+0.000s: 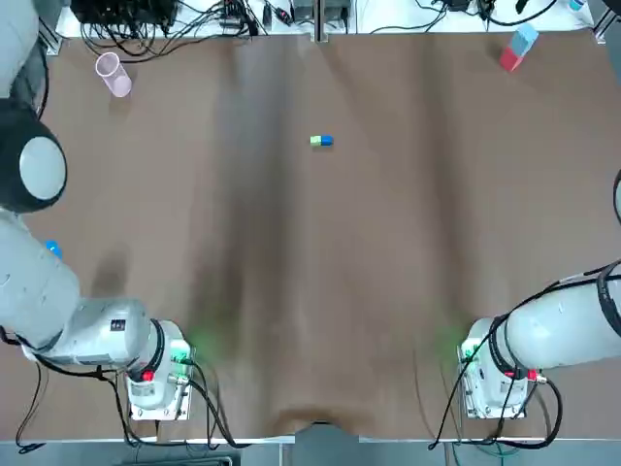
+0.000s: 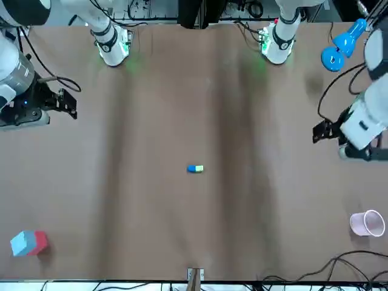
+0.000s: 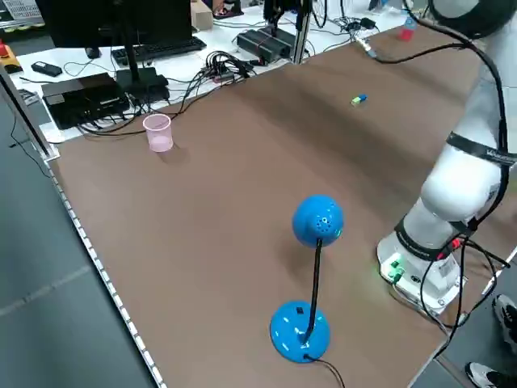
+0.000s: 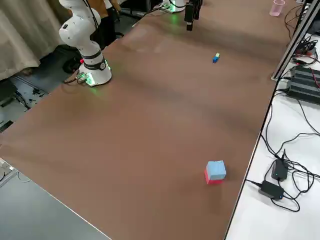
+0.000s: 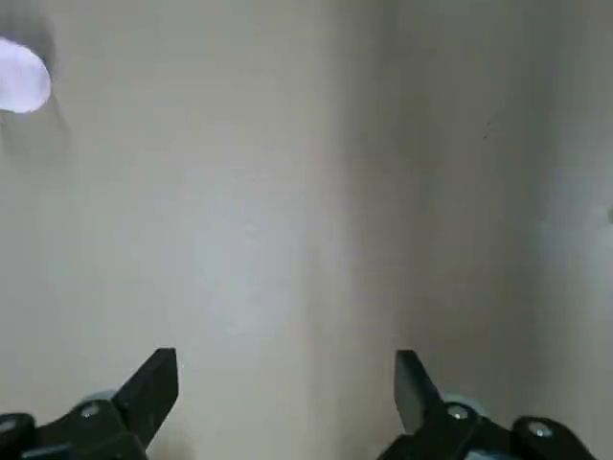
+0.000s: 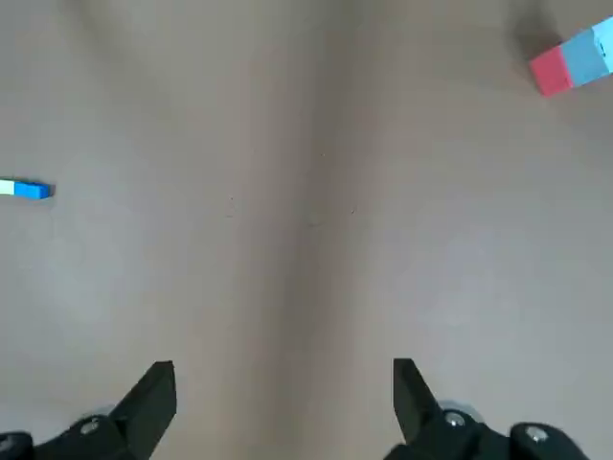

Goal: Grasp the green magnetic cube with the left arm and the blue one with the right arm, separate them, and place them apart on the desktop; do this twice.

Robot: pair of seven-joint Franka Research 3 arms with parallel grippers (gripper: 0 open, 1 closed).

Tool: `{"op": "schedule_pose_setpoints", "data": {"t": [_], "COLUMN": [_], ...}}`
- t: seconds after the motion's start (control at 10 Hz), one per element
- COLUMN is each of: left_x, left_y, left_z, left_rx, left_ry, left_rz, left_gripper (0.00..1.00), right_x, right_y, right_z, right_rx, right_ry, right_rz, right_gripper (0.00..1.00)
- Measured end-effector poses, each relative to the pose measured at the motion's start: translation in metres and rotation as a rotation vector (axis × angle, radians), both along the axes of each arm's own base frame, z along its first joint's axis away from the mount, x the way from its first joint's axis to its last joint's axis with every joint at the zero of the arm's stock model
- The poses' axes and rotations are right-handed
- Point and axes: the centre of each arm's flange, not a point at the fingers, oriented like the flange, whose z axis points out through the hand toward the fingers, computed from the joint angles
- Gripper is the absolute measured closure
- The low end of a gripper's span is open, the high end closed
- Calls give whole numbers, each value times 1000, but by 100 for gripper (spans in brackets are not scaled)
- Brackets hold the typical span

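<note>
The green cube (image 1: 315, 141) and the blue cube (image 1: 327, 141) lie stuck together as one small bar on the brown desktop (image 1: 310, 291), far from both arm bases. In the front view the blue cube (image 2: 191, 169) is on the left and the green cube (image 2: 199, 169) on the right. My left gripper (image 5: 284, 383) hovers open and empty over bare table. My right gripper (image 6: 283, 388) is open too, and holds nothing. The blue cube (image 6: 33, 190) shows far off in the right wrist view. Both grippers (image 2: 323, 130) (image 2: 65, 104) hang near the table's sides, well away from the pair.
A pink cup (image 1: 113, 75) lies at the far left corner. A red and light-blue block (image 1: 517, 49) sits at the far right corner. A blue stand with a round head (image 3: 311, 283) is on the robot's left side. Cables (image 1: 175, 29) run along the far edge.
</note>
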Motion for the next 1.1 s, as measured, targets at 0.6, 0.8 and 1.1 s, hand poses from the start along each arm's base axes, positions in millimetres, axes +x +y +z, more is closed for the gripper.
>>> {"op": "schedule_pose_setpoints", "data": {"t": [0.6,0.8,1.1], "left_x": [16,17,5], "left_y": [-157,-206,-292], "left_z": [-139,-177,-244], "left_rx": [51,-9,-55], "left_ry": [73,104,112], "left_rz": [741,1057,1403], "left_gripper": [0,0,0], "right_x": [13,11,-12], "right_y": [91,148,247], "right_z": [-36,-69,-150], "right_rx": [26,-47,-168], "right_ry": [-41,-78,-108], "right_rz": [-341,-434,-536], "right_gripper": [1,0,3]}}
